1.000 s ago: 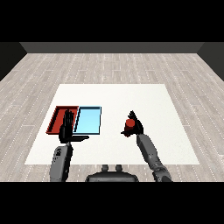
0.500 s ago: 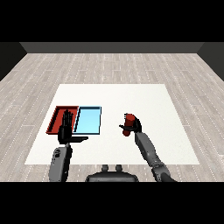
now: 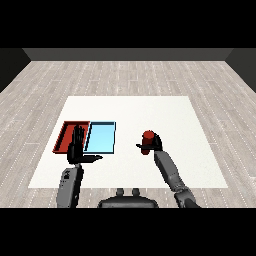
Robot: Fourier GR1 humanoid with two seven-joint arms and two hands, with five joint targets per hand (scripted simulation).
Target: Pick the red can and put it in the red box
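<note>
The right robot hand (image 3: 153, 145) is curled round the red can (image 3: 147, 140), which stands roughly upright, its long axis vertical with perhaps a slight lean, just right of the frame's centre and seemingly just above the white worktop (image 3: 185, 120), though contact cannot be told. The can therefore lies inside this hand's grasp, and the coming move turns on where the red tray (image 3: 65, 134) lies from it: off toward the left of the frame, beyond the light blue tray (image 3: 101, 137), which sits between can and goal. The two trays lie side by side, touching or nearly so. The left robot hand (image 3: 77, 148) is released, fingers straight and pointing up, thumb stuck out to the right, hovering over the near edge of the red tray; it is the nearer hand to the goal, but the can is in the right. By my reading, the pick is done and the carry leftward across the blue tray is what remains. Counted: one can, one red tray, one blue tray, two robot hands.
</note>
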